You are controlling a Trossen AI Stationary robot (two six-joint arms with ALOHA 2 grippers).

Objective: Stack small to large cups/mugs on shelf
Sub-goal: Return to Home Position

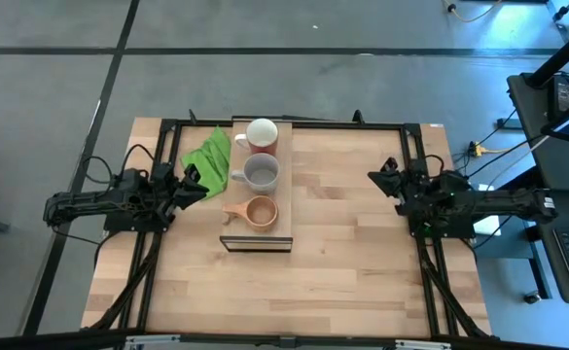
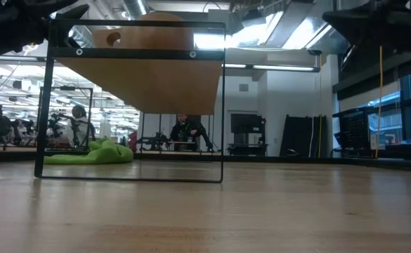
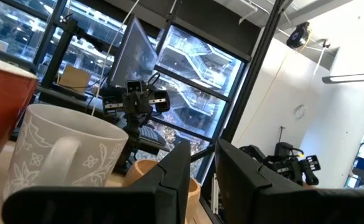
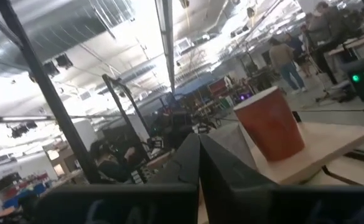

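Evidently ranked by size along shelf [image 1: 285, 209]: red mug [image 1: 262, 133], grey mug [image 1: 262, 172], wooden cup [image 1: 261, 213]. Found left gripper [image 1: 195, 185] parted, right gripper [image 1: 378, 178] clenched empty.

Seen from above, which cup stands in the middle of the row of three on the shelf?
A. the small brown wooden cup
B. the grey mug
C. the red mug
B: in the high view the grey mug stands on the shelf between the red mug, at the end away from the dark front edge, and the brown wooden cup, nearest that edge.
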